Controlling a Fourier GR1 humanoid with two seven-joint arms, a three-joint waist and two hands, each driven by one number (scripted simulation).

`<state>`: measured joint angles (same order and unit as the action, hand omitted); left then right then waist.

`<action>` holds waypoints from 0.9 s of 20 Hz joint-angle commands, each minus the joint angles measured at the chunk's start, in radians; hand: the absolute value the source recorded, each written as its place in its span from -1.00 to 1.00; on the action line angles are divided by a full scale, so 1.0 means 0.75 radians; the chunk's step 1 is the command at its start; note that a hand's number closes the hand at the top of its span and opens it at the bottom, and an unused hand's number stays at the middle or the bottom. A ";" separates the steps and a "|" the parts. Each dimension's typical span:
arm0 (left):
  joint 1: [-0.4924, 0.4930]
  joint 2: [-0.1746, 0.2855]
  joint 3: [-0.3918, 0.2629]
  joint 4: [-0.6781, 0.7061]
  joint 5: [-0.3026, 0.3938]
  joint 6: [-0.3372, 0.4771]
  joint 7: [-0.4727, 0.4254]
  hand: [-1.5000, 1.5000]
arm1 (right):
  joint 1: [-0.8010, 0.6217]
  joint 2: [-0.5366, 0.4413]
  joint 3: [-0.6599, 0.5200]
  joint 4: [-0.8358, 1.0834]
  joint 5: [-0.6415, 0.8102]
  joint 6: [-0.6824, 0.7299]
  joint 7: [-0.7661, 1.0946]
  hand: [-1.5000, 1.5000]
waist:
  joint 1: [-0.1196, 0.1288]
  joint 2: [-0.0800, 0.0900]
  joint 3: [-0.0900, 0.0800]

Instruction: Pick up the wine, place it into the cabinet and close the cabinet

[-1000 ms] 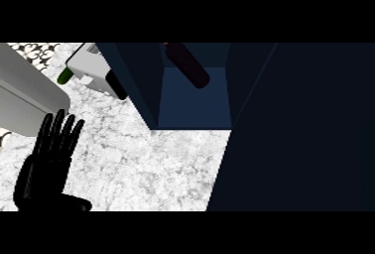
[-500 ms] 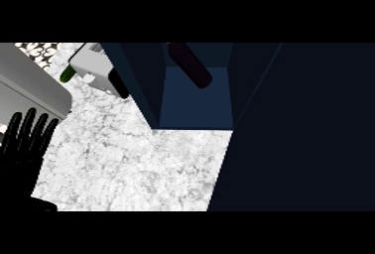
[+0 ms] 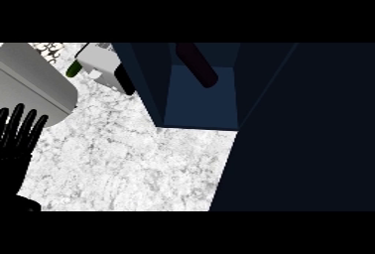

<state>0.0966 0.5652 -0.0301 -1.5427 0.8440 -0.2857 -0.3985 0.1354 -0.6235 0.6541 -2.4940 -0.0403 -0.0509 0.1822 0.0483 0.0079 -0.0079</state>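
Leaning inside the open blue cabinet (image 3: pixel 201 101), the wine bottle (image 3: pixel 199 67) sits well apart from the left hand (image 3: pixel 18 136), fingers straight, at the marble counter (image 3: pixel 139 163)'s left edge.

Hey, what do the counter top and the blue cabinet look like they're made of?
The counter top looks like stone, probably marble, going by its white surface with grey mottled veining. The cabinet has flat, matte dark blue panels with no grain showing, so painted wood or laminate; the look leaves that open.

Shows only as the left hand (image 3: pixel 13 146) at the left edge: all black, plain surface, with long slim fingers (image 3: pixel 21 119) rounded at the tips.
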 commanded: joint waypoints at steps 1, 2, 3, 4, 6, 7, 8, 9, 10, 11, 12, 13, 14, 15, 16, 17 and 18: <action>0.019 0.044 0.027 0.009 0.026 -0.056 0.021 -1.00 | -0.145 0.215 0.189 -0.068 -0.098 -0.054 0.176 1.00 | 0.029 -0.001 -0.001; -0.001 0.041 0.035 0.007 0.042 -0.058 0.025 -1.00 | -0.194 0.244 0.172 -0.015 -0.106 -0.055 0.201 1.00 | 0.034 0.002 -0.001; 0.007 0.011 0.009 0.019 0.009 -0.033 0.013 -1.00 | -0.204 0.271 0.183 -0.009 -0.112 -0.065 0.229 1.00 | 0.028 0.001 -0.002; -0.036 0.033 0.038 0.069 0.046 -0.066 0.027 -1.00 | -0.259 0.290 0.167 -0.016 -0.122 -0.056 0.249 1.00 | 0.020 0.005 -0.004; -0.057 0.035 0.037 0.029 0.057 -0.030 0.063 -1.00 | -0.382 0.372 0.132 0.093 -0.120 -0.080 0.308 1.00 | 0.031 0.004 -0.001; -0.031 0.026 0.023 0.078 0.007 -0.067 0.017 -1.00 | -0.447 0.423 0.135 0.135 -0.107 -0.092 0.322 1.00 | 0.031 0.003 -0.002; -0.007 0.035 0.028 0.019 0.005 -0.047 0.023 -1.00 | -0.514 0.447 0.106 0.129 -0.102 -0.116 0.424 1.00 | 0.038 -0.007 -0.002; -0.057 0.017 0.017 0.065 0.019 -0.036 0.049 -1.00 | -0.594 0.507 0.122 0.217 -0.087 -0.117 0.435 1.00 | 0.018 -0.002 -0.001; -0.020 0.039 0.047 0.074 0.028 -0.079 0.027 -1.00 | -0.660 0.577 0.127 0.245 -0.076 -0.149 0.482 1.00 | 0.024 -0.007 -0.001; -0.029 0.023 0.040 0.071 0.029 -0.087 0.018 -1.00 | -0.765 0.647 0.102 0.353 -0.084 -0.153 0.507 1.00 | 0.026 -0.004 0.000; -0.031 0.046 0.055 0.063 0.018 -0.068 0.031 -1.00 | -0.836 0.733 0.102 0.428 -0.038 -0.199 0.527 1.00 | 0.022 -0.007 0.001; 0.013 0.042 0.051 0.053 0.022 -0.095 0.023 -1.00 | -0.916 0.804 0.074 0.508 -0.023 -0.224 0.563 1.00 | 0.019 -0.009 0.002; -0.002 0.058 0.087 0.087 0.044 -0.112 0.024 -1.00 | -1.021 0.818 0.065 0.549 -0.034 -0.244 0.614 1.00 | 0.002 -0.010 0.003; -0.031 0.025 0.089 0.180 -0.005 -0.131 -0.034 -1.00 | -1.090 0.821 0.033 0.621 -0.082 -0.276 0.594 1.00 | -0.015 -0.005 0.004; 0.006 0.029 0.088 0.059 0.031 -0.084 0.021 -1.00 | -1.166 0.823 0.030 0.682 -0.083 -0.327 0.613 1.00 | -0.012 -0.011 0.007; 0.012 0.050 0.098 0.109 0.050 -0.146 0.018 -1.00 | -1.260 0.825 -0.045 0.782 -0.127 -0.337 0.578 1.00 | 0.007 -0.006 0.006; 0.012 0.069 0.129 0.137 0.046 -0.170 0.008 -1.00 | -1.338 0.826 -0.022 0.807 -0.147 -0.393 0.602 1.00 | -0.007 -0.009 0.006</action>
<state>0.0942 0.5986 0.0331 -1.4690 0.8680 -0.3725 -0.3882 -0.6555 -0.0630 0.6664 -2.0406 -0.1086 -0.2596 0.5990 0.0505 0.0026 -0.0045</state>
